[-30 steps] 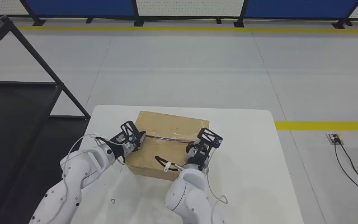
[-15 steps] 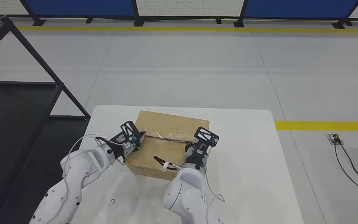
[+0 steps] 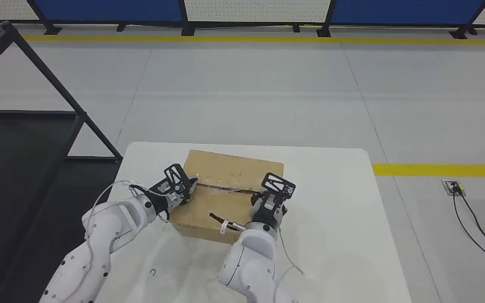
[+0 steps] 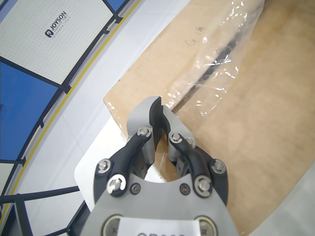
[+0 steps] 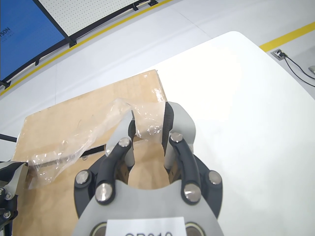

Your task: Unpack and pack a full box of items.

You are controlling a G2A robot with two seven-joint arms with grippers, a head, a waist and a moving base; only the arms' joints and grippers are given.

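Unpacking has barely begun: the box point(image 3: 227, 170), mid-frame on the bench point(image 3: 333, 227), has its flaps shut and its tape point(image 5: 98, 133) partly lifted. The left pincer point(image 4: 160, 104) is closed at the seam's end; the right pincer point(image 5: 150, 116) gapes around loose tape.

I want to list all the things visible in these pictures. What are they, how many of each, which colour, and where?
cardboard box: one, brown, closed, on the table between the two grippers
clear tape: one strip, transparent, along the box's top seam, partly lifted
table: one, white, under the box
panels: several, blue and white, across the far floor
floor lines: two, yellow, one before the panels, one beside the table
black frame: one, on the floor beside the table
floor socket: one, grey, with a black cable
left gripper: one, black and grey, shut on one tape end
right gripper: one, black and grey, open around the other end
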